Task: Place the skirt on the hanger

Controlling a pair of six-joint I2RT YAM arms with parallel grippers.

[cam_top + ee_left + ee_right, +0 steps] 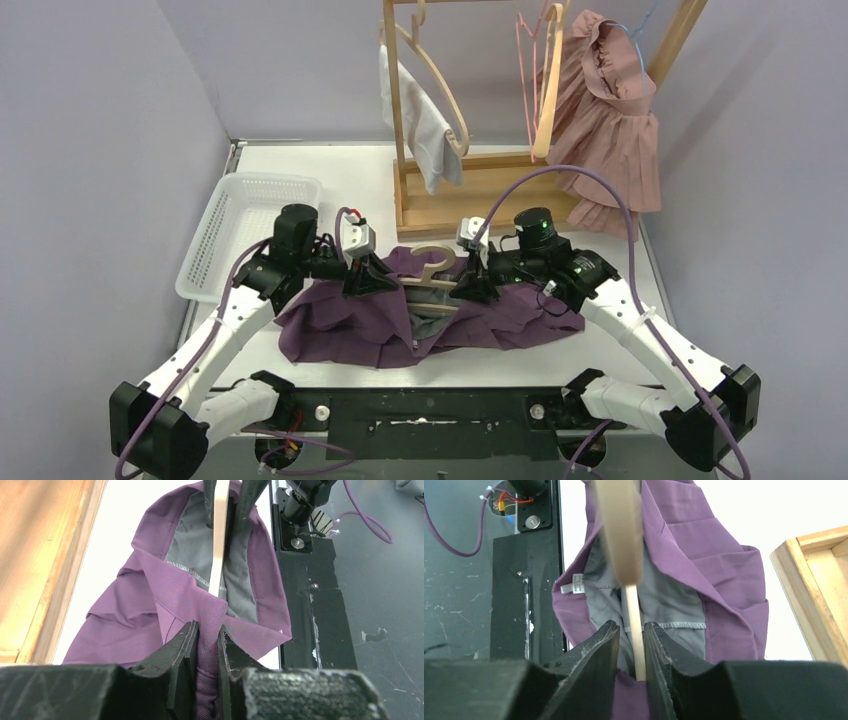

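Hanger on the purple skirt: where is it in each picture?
Top: hanger at centre, lying on the skirt.
Left wrist: pale bar from top edge to centre.
Right wrist: hook at top, bar running down into the right gripper.
Shared landmark: the skirt's grey lining.

Top external view: fixed, high, behind the arm bases at 6 o'clock. Faces down and forward toward 12 over the flat white table (340,168); widest, farthest view.

Left wrist view: very close. Left gripper (207,630) at 6 o'clock of its picture, looking out along the purple fabric skirt (150,605) and pale wooden hanger (218,540) toward 12.

Right wrist view: equally close, right gripper (631,630) at 6, facing the opposite way.

All three share skirt and hanger. Both wrist views catch the black base plate (305,610).
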